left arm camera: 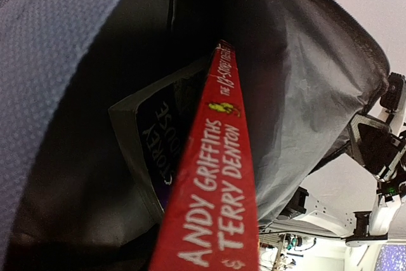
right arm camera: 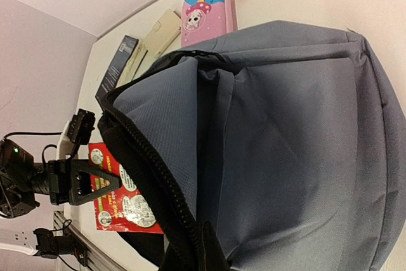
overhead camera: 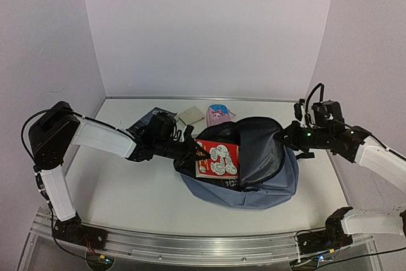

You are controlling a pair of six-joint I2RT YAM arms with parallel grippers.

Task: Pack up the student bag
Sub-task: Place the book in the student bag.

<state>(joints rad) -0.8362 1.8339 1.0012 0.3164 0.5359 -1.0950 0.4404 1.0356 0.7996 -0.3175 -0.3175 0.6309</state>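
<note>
red paperback book (overhead camera: pixel 219 158) at the soft grey-blue fabric backpack's (overhead camera: pixel 276 182) mouth
left gripper (overhead camera: pixel 194 151) pinches the book; right gripper (overhead camera: pixel 287 138) pinches the backpack's right rim.

The spine of the red book (left arm camera: pixel 216 182) reads "ANDY GRIFFITHS" and "TERRY DENTON" in pale capitals. Higher up, smaller white lettering begins "THE 13-STOR…", and the rest is too foreshortened to make out. Beside it, inside the student bag (left arm camera: pixel 57 93), a dark book (left arm camera: pixel 155 157) shows "STOREY" in grey letters, followed by what may be "…OSE". The print on the red book's cover is too small to read in the other views.
</note>
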